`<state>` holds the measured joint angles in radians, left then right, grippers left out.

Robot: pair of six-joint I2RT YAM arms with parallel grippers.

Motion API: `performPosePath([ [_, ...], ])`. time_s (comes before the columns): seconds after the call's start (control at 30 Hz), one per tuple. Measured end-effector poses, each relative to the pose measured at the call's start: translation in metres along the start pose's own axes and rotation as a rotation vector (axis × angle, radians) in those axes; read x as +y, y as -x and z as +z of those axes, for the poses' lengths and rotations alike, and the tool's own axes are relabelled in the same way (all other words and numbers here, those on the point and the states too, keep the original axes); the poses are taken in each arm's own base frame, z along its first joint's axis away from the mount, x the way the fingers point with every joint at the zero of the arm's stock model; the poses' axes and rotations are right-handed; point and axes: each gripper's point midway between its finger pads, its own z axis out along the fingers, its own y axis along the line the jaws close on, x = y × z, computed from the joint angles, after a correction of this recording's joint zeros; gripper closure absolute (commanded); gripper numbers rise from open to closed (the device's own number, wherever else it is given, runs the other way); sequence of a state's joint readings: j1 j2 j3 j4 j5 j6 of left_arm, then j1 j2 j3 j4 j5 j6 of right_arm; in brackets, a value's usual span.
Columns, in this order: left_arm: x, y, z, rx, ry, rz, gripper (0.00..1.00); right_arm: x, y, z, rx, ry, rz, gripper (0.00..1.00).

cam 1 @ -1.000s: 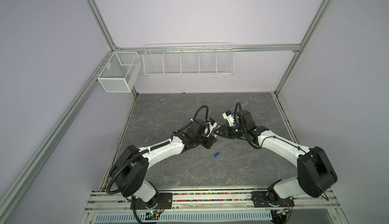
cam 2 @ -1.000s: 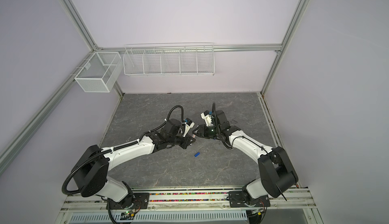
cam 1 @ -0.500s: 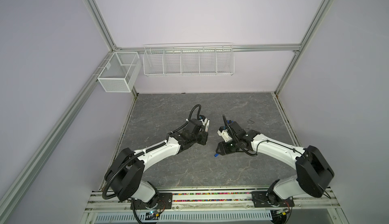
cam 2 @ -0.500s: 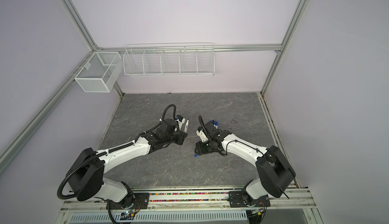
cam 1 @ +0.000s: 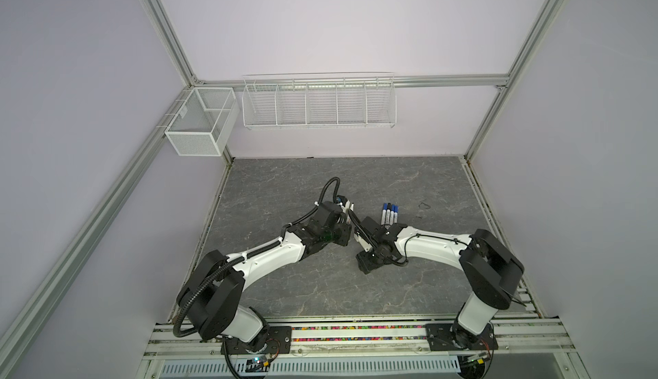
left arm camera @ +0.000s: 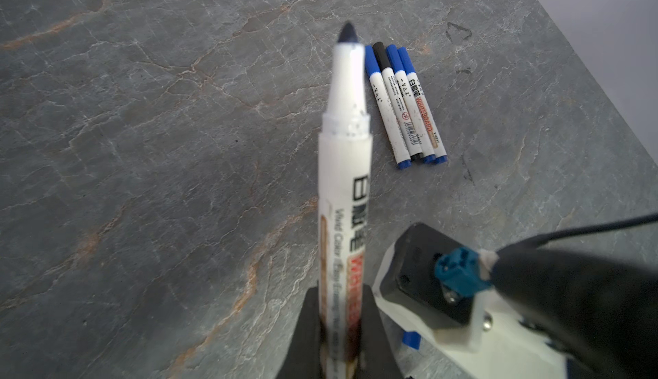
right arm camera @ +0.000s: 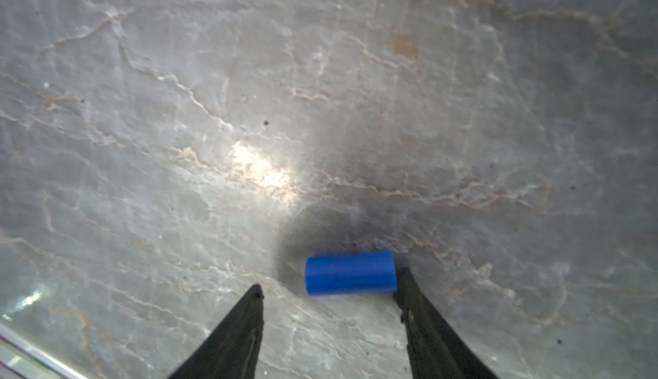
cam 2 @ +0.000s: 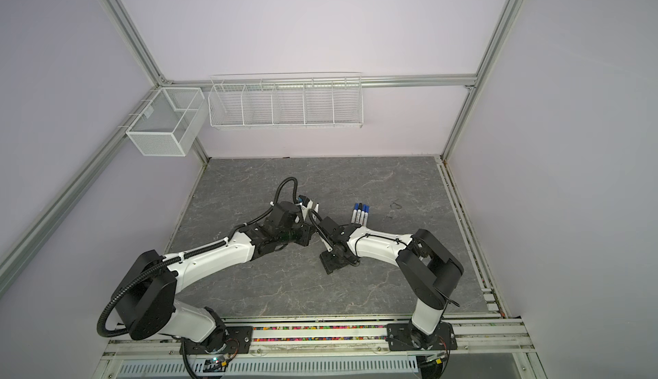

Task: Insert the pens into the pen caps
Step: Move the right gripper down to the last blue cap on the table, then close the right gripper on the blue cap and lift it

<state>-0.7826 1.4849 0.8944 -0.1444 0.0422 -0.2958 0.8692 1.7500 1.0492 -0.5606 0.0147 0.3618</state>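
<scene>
My left gripper [left arm camera: 340,295] is shut on an uncapped white pen [left arm camera: 343,181], its dark tip pointing away from the jaws. Several capped pens [left arm camera: 406,106] lie side by side on the grey table, one with a black cap and the others with blue; both top views show them [cam 1: 389,214] [cam 2: 360,212]. A loose blue pen cap [right arm camera: 350,273] lies crosswise on the table between the tips of my open right gripper [right arm camera: 331,286], one end against a fingertip [right arm camera: 402,281]. In both top views the right gripper [cam 1: 366,265] [cam 2: 329,263] points down and hides the cap.
The right arm's wrist camera [left arm camera: 427,277] sits close beside the left gripper [cam 1: 348,235]. A white wire rack [cam 1: 318,103] hangs on the back wall and a mesh box [cam 1: 199,124] at the back left. The arms' base rail [cam 1: 356,331] runs along the front edge.
The two grippers are still close together near the middle. The right one has swung down toward the front onto the loose blue cap and has opened wider. The left one has drawn back slightly, still holding its pen.
</scene>
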Motion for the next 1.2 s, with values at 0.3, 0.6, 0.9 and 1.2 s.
performPosePath([
  [0.3, 0.001, -0.002, 0.0, 0.006, 0.002, -0.001, 1.0, -0.025, 0.004, 0.001, -0.027, -0.144, 0.005, 0.37],
  [0.6, -0.001, -0.003, 0.0, 0.009, -0.008, 0.0, 1.0, -0.061, -0.007, -0.024, -0.064, -0.156, 0.112, 0.38],
  [0.9, -0.004, -0.005, 0.002, 0.022, -0.028, 0.0, 1.0, -0.074, -0.005, -0.045, -0.099, 0.002, 0.291, 0.44],
  [1.2, -0.005, -0.006, 0.002, 0.027, -0.035, 0.008, 1.0, -0.059, -0.046, -0.028, 0.061, 0.128, 0.372, 0.46],
])
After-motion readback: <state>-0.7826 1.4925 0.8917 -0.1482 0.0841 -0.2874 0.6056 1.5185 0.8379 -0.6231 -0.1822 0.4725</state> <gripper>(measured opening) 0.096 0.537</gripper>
